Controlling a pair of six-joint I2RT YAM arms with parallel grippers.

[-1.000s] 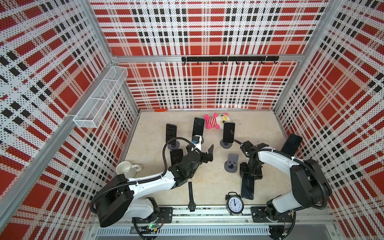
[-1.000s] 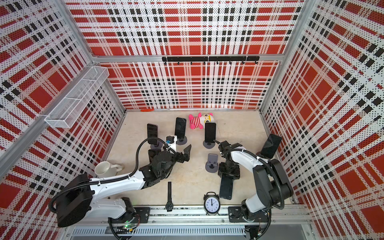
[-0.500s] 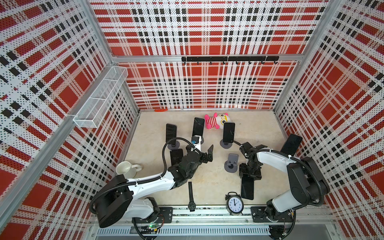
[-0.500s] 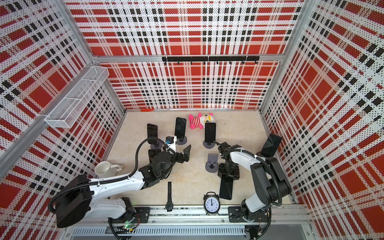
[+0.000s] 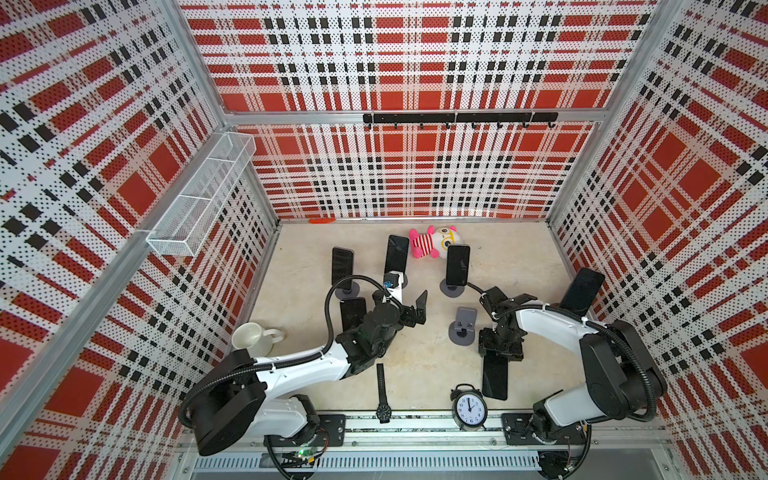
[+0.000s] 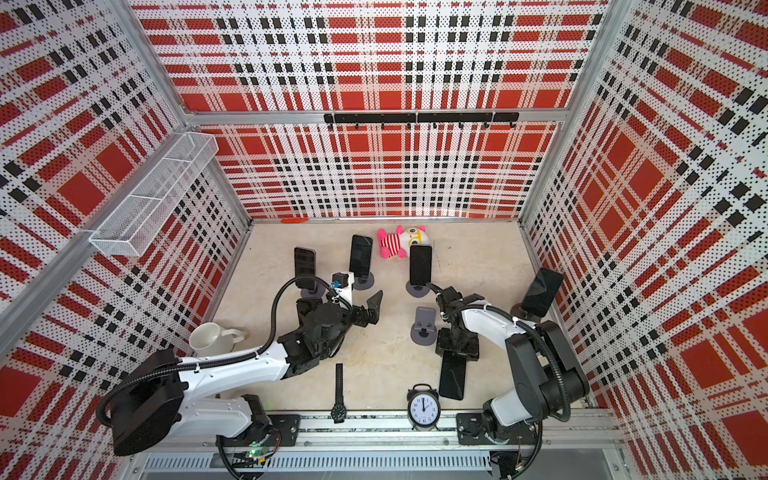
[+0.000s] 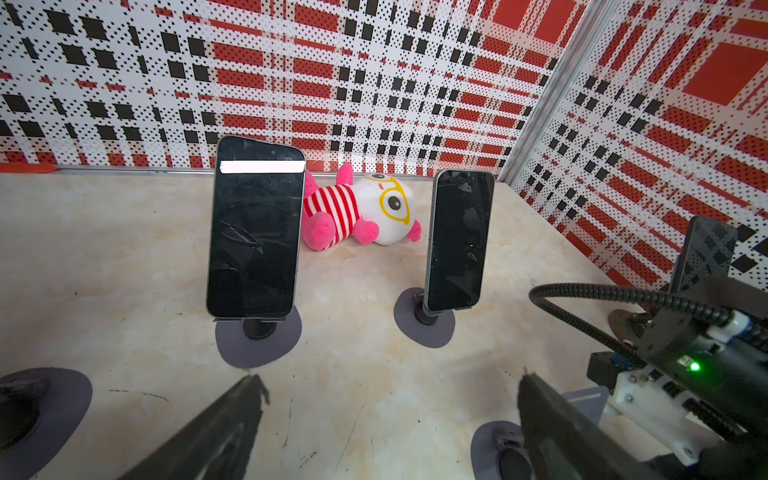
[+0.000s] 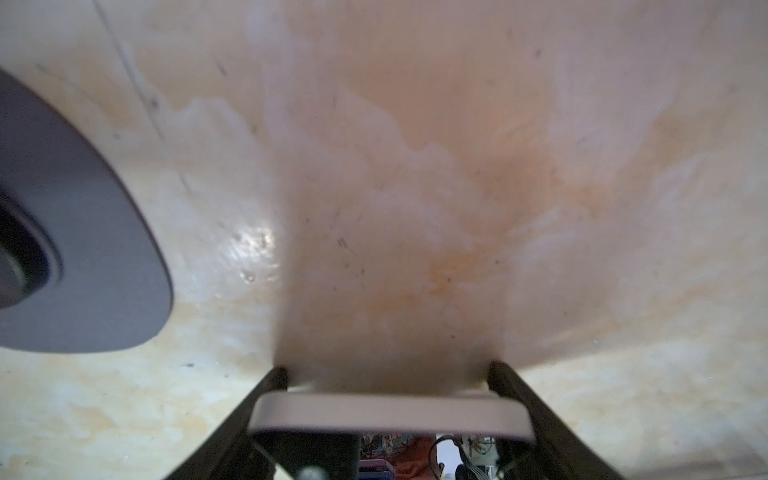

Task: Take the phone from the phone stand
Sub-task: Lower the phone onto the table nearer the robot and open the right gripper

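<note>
Six phones are in the cell. One, the held phone (image 5: pixel 494 378), is off any stand. The right claw (image 8: pixel 388 372) is clamped across its width near one end, with a finger on each long edge. From the claw it stretches toward the front rail and ends just beside the single alarm clock (image 5: pixel 469 409). Whether its far end rests on the worktop (image 5: pixel 519 257) cannot be told. One empty stand (image 5: pixel 464 328), grey with a round base, sits just beside that claw on its inner side, apart from the held phone. Four other phones stand upright on similar grey stands: the back-left phone (image 5: pixel 343 264), the back-middle phone (image 5: pixel 396 253), the centre phone (image 5: pixel 457 264) and the right-wall phone (image 5: pixel 582 289). A fifth phone (image 5: pixel 352 313) is half hidden behind the left arm, and its support cannot be seen in the top views. The left claw (image 7: pixel 390 378) is spread wide with nothing between its two fingers. It hangs over bare worktop and faces the back-middle and centre phones. There is one striped plush toy (image 5: pixel 432 241) lying at the back, one white mug (image 5: pixel 249 336) at the left, and one wristwatch (image 5: pixel 382 392) laid out straight near the front edge. One wire basket (image 5: pixel 199 195) hangs on the left wall and one black hook rail (image 5: pixel 457 117) on the back wall.
</note>
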